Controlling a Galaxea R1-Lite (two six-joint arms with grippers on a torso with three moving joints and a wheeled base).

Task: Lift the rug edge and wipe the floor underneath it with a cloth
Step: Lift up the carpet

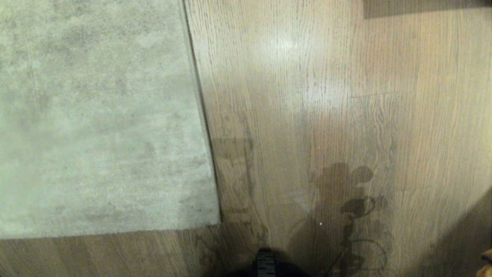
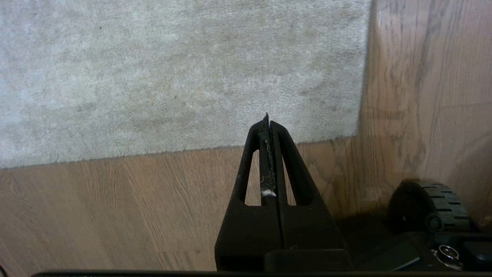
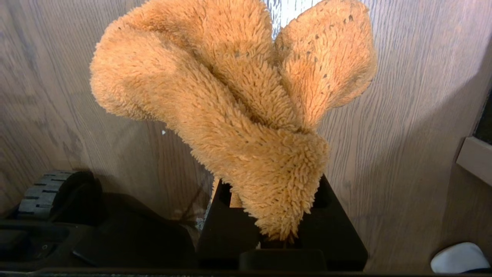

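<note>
The pale grey rug lies flat on the left, and its rug edge (image 1: 205,127) runs down to a near corner (image 1: 218,222). Light wood-grain floor (image 1: 326,96) fills the rest of the head view. Neither gripper shows in the head view. In the left wrist view my left gripper (image 2: 268,123) is shut and empty, hovering over the rug edge (image 2: 192,149) near the corner (image 2: 358,134). In the right wrist view my right gripper (image 3: 271,184) is shut on the cloth (image 3: 230,96), a fluffy orange-yellow rag that bunches upward over the floor (image 3: 403,115) and hides the fingertips.
A black base wheel (image 1: 266,263) sits at the near edge, also seen as the wheel (image 2: 430,207) and wheel (image 3: 42,192). A dark strip (image 1: 423,7) lies at the far right. A pale ledge (image 3: 473,156) and a white object (image 3: 457,257) stand by the right arm.
</note>
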